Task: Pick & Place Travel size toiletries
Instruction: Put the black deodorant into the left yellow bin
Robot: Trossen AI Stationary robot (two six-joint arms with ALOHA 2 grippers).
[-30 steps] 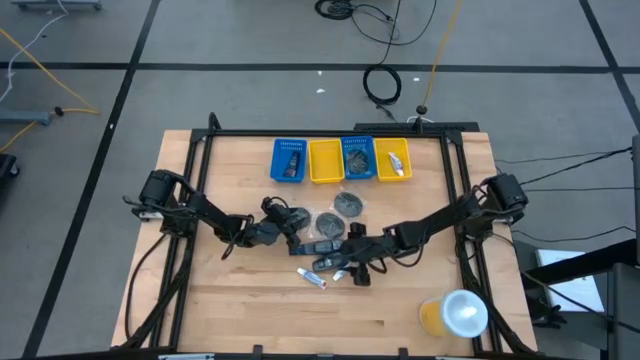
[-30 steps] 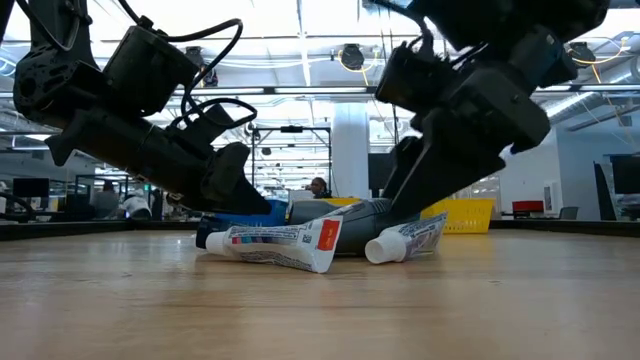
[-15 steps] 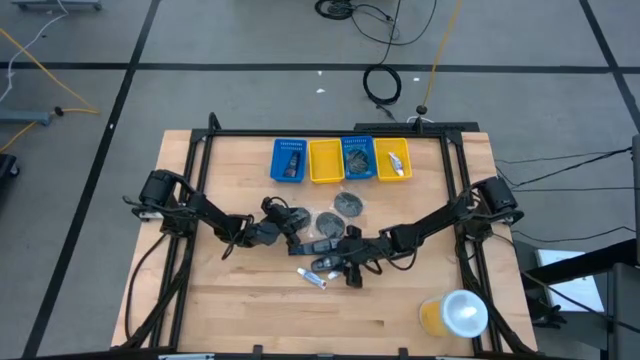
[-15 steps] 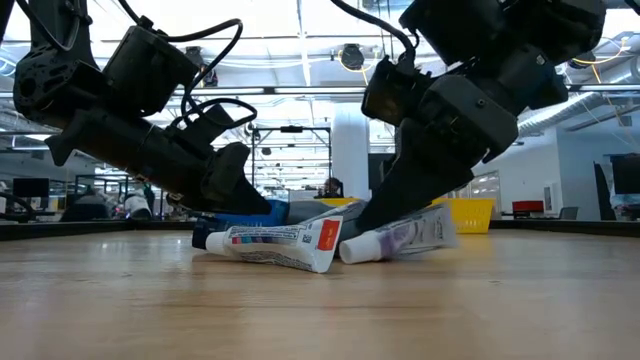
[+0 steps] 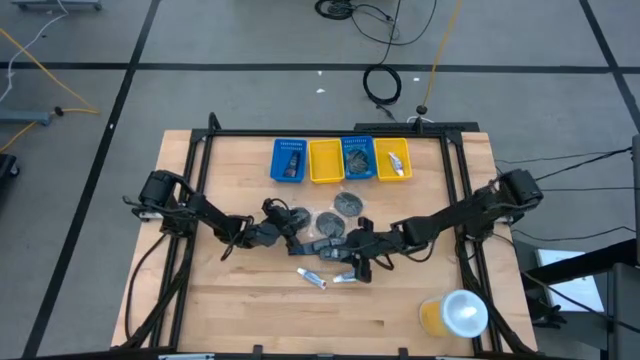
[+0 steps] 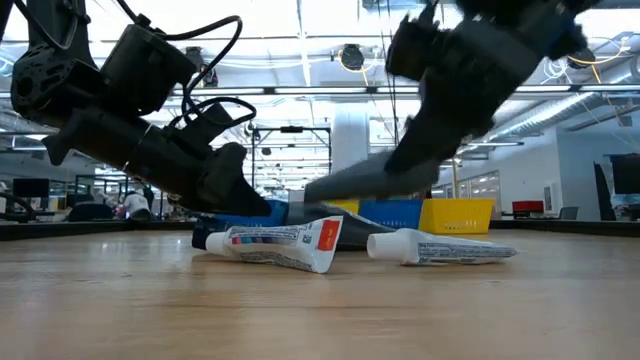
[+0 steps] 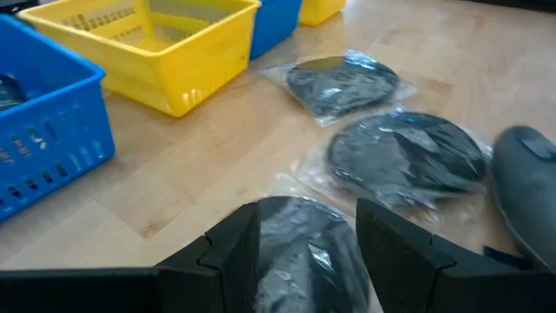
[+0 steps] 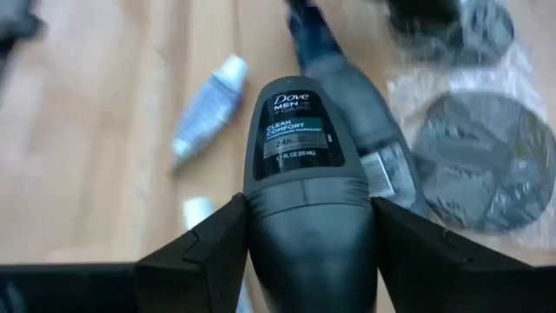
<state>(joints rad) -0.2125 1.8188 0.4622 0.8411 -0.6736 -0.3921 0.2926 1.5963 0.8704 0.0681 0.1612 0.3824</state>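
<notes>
My right gripper [image 5: 352,245] is shut on a dark grey Dove roll-on bottle [image 8: 308,165], which hangs above the table [image 6: 355,186]. Two small white tubes lie flat on the wood [image 6: 280,243] [image 6: 440,247]. A second dark bottle [image 8: 347,109] lies beneath the held one. My left gripper [image 5: 292,222] is low at the table, with a wrapped dark disc [image 7: 300,239] between its fingers. Two more wrapped discs [image 7: 408,156] [image 7: 343,78] lie beyond it. My left gripper has the wrapped disc's near part [image 7: 300,226] between its two fingers [image 7: 230,252], coming in low; the disc lies on the table. The touching faces are hidden by the fingers. My right gripper pinches the roll-on bottle at its wider end [image 8: 308,217] between both fingers [image 8: 217,248]. The bottle lies along the fingers and sticks out past them. It is lifted clear of the table, tilted slightly down at its free end [image 6: 320,190].
Four bins stand in a row at the far edge: blue [image 5: 288,160], yellow [image 5: 326,160], blue [image 5: 358,157], yellow [image 5: 393,160]. A large yellow cup with white lid [image 5: 455,315] stands near the right front corner. Bare wood lies along the near edge.
My right gripper first slid a little toward the table's left, nudging the small tube, then rose with the dark bottle, which is now lifted clear. The small tube that leaned on the bottle has dropped flat onto the table.
</notes>
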